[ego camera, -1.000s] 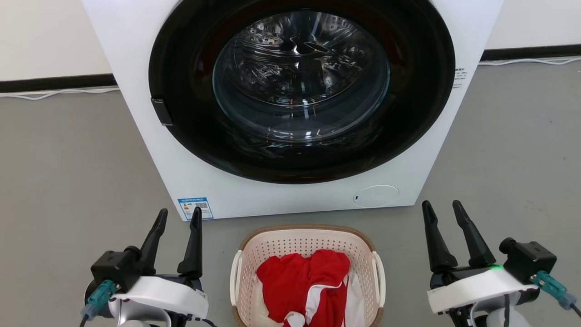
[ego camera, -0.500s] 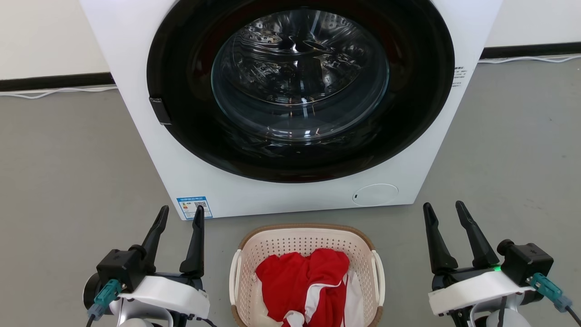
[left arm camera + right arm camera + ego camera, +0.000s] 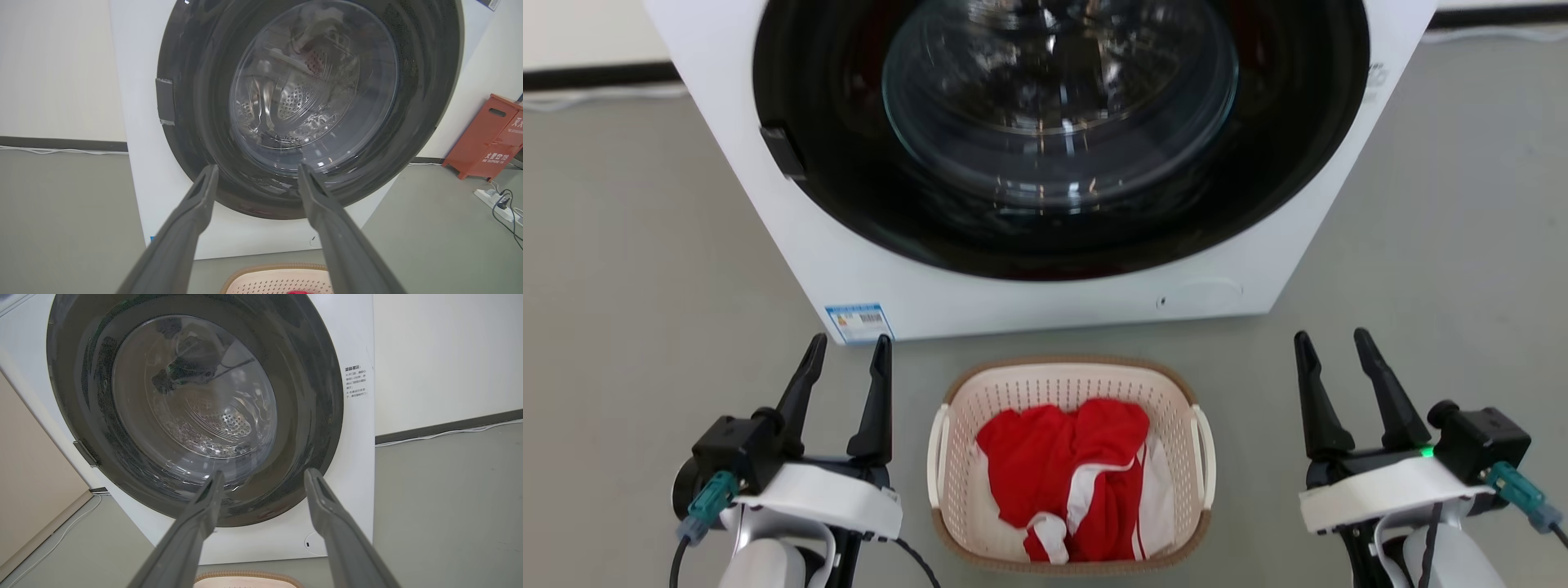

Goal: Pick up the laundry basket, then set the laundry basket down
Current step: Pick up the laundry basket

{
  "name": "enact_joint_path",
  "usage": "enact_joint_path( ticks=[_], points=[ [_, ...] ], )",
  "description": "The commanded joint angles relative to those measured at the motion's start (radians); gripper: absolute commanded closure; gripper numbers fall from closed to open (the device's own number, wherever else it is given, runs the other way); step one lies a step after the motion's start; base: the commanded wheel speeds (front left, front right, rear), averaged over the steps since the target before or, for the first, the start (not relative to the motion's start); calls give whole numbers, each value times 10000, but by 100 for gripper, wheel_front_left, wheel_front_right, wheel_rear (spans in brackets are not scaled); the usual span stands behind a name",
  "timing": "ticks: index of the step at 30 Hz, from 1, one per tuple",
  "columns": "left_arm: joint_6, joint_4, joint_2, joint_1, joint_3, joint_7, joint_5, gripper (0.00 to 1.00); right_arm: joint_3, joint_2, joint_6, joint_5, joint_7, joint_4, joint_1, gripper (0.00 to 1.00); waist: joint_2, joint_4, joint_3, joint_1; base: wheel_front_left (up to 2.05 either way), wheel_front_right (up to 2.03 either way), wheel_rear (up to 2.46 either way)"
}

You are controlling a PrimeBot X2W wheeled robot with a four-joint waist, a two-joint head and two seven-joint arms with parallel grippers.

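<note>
left gripper (image 3: 849,339): two long tapering black fingers (image 3: 876,400), white wrist shell (image 3: 825,498), black box (image 3: 735,449), teal plug (image 3: 709,500), dark cable (image 3: 915,559) | right gripper (image 3: 1330,333): matching fingers, shell, box, plug, plus small green light (image 3: 1425,452)

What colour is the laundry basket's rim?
Brown, around the cream laundry basket; best seen in the head view.

One washing machine (image 3: 849,269) is standing across the upper frame, bearing one round glass door (image 3: 1058,98), one blue label (image 3: 858,322) and one round cap (image 3: 1201,294). One laundry basket (image 3: 1066,384) is sitting at lower centre, showing two white handles (image 3: 937,453) and holding one red-and-white cloth heap (image 3: 1070,474); its garment count is unclear. Two grippers are flanking it, the left gripper (image 3: 850,338) at lower left and the right gripper (image 3: 1330,333) at lower right, each raising two fingers (image 3: 874,408). In the left wrist view, one red box (image 3: 488,134) is standing at the right edge.
</note>
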Motion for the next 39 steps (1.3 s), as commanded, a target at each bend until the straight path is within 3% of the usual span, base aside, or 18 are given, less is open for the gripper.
enact_joint_path(
  ticks=[1, 22, 39],
  points=[
    [-60, -216, 109, -516, 228, -61, -34, 0, 174, 4, 71, -141, -122, -218, -403, 0, 0, -44, 423, 0, 0, 0, 0],
    [-60, 1977, 549, -2359, -50, -61, -360, 0, 197, 159, 71, -49, -122, 1670, -1966, 0, 0, -257, 3182, 0, 0, 0, 0],
    [-60, 4776, 946, -4284, -1136, -61, -1127, 0, 866, 164, 71, 311, -122, 4246, -3569, 0, 0, -202, 5091, 0, 0, 0, 0]
  ],
)
